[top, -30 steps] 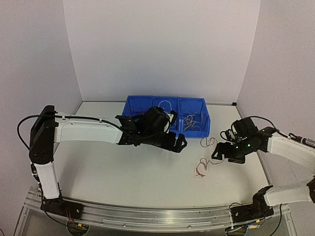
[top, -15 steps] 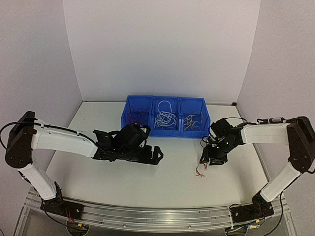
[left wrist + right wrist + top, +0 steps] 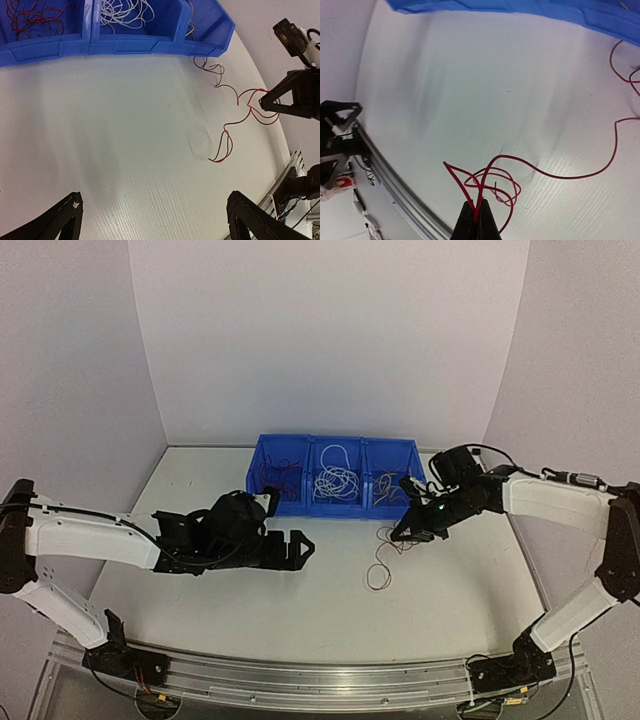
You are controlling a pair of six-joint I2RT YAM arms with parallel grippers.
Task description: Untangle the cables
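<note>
Loose red cables [image 3: 377,570] trail over the white table in front of the blue bin [image 3: 335,508]. My right gripper [image 3: 402,535] is shut on one end of them, well above the table near the bin's right end. In the right wrist view the jaws [image 3: 479,209] pinch red cable loops [image 3: 495,182], and a long strand [image 3: 570,177] runs off to the right. The left wrist view shows the cables [image 3: 218,160] hanging from the right gripper [image 3: 261,103]. My left gripper [image 3: 297,546] is open and empty, left of the cables, over bare table [image 3: 157,220].
The blue bin has three compartments holding red wires [image 3: 280,478], white wires [image 3: 335,481] and yellow-orange wires [image 3: 392,490]. White walls stand close behind and to both sides. A metal rail [image 3: 300,680] runs along the near table edge.
My right gripper closed on the red cables and carried them left and toward the bin. My left arm drew back from the bin toward the near left, still open.
</note>
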